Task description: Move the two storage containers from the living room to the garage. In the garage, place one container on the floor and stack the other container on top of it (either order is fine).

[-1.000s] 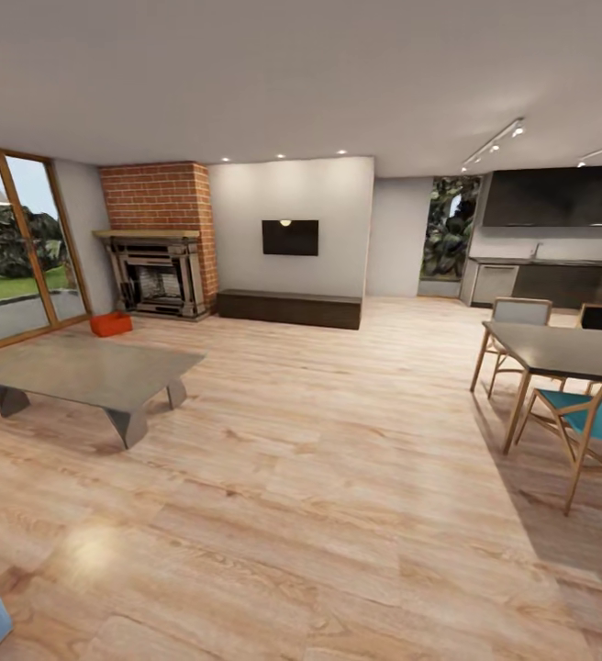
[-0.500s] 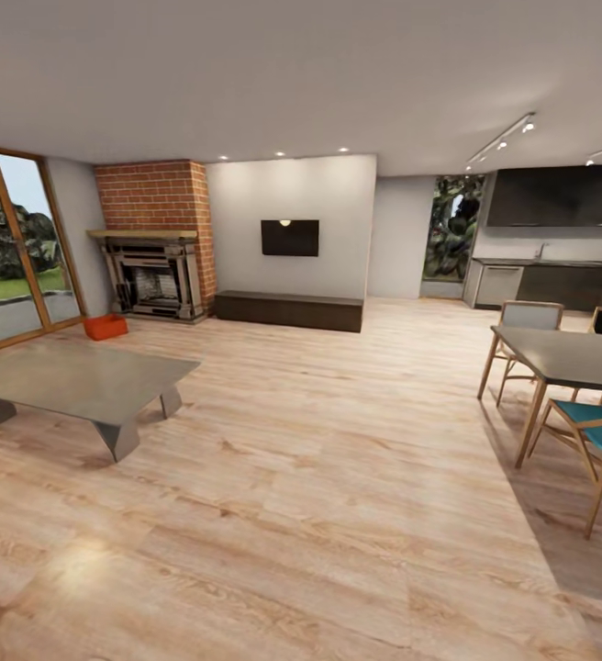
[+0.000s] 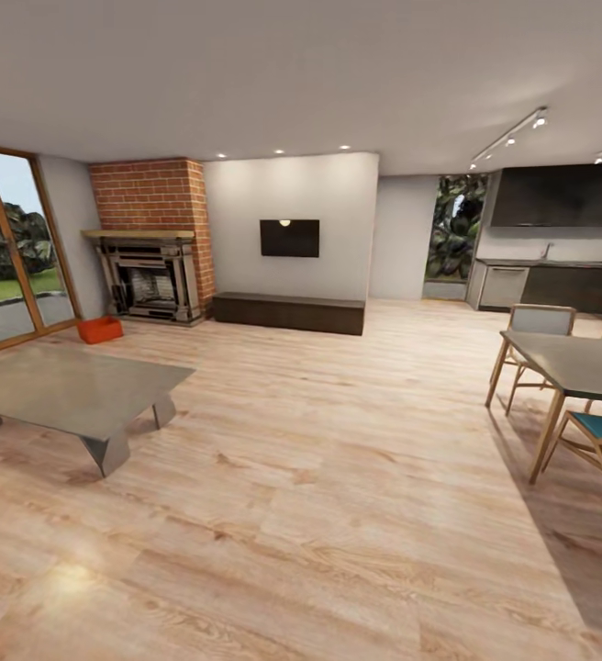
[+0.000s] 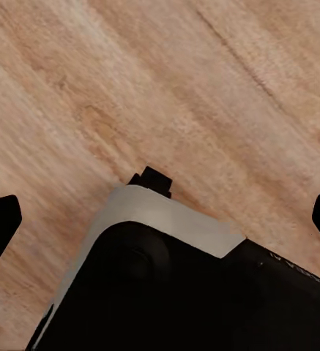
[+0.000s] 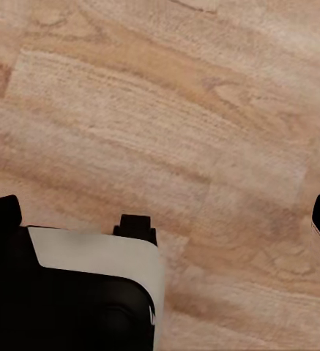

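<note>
Both jaws spread wide; one storage container (image 3: 99,330) beside the fireplace (image 3: 150,275).

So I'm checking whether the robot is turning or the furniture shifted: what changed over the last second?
The head camera moved forward, not turning: the room spread outward in the picture, so nothing itself moved. The orange-red storage container sits on the wood floor by the brick fireplace, beyond the coffee table. Nothing was taken hold of or let go.

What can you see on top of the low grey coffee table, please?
The coffee table shows a bare grey top with nothing resting on it. Its near-left corner runs past the picture's edge, so that part is unseen. Beyond it, an orange-red storage container sits on the wood floor.
</note>
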`<state>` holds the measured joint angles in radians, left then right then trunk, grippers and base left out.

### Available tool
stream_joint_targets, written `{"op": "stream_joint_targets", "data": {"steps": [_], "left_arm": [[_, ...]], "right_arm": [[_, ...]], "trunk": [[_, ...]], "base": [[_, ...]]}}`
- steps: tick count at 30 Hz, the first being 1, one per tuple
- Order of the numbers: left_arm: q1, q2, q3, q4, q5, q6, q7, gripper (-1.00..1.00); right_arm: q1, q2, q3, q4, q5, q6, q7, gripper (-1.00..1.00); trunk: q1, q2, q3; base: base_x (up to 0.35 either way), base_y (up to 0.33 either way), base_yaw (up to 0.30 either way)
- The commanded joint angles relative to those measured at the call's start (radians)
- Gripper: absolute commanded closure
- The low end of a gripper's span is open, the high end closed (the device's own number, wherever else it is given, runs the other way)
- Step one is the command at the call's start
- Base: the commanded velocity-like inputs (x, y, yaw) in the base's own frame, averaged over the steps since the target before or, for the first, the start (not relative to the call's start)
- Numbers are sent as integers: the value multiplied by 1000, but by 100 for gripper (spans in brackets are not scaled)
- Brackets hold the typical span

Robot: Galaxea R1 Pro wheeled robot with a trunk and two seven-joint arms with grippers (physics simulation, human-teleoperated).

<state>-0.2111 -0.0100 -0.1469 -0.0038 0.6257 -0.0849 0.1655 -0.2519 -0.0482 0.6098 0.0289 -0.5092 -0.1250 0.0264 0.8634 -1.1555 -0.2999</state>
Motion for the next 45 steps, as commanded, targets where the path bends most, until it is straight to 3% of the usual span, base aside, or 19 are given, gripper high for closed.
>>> {"op": "stream_joint_targets", "data": {"steps": [1, 5, 14, 16, 18, 24, 45], "left_arm": [[-1, 1, -6, 0, 24, -2, 3, -100], [-1, 3, -2, -1, 51, 0, 2, -100], [-1, -2, -7, -1, 47, 5, 2, -100], [-1, -6, -8, -1, 32, 6, 1, -100], [-1, -17, -8, -1, -22, 9, 0, -100], [-1, -26, -8, -1, -86, 13, 0, -100], [-1, -27, -8, -1, -92, 13, 1, -100]], "right_arm": [[-1, 1, 8, 3, -9, -5, 3, -100], [-1, 1, 8, 2, -9, -5, 3, -100], [-1, 2, 9, 2, -8, -5, 3, -100], [-1, 2, 9, 3, -8, -5, 3, -100], [-1, 2, 9, 3, -8, -5, 3, -100], [-1, 2, 10, 2, -8, -5, 3, -100], [-1, 14, 11, 3, -9, -3, 4, -100]], "trunk": [[1, -1, -1], [1, -1, -1], [1, -1, -1], [1, -1, -1], [1, -1, -1], [1, -1, -1], [1, -1, -1]], "base": [[325, 0, 0], [325, 0, 0], [325, 0, 0], [325, 0, 0], [325, 0, 0], [325, 0, 0], [325, 0, 0]]}}
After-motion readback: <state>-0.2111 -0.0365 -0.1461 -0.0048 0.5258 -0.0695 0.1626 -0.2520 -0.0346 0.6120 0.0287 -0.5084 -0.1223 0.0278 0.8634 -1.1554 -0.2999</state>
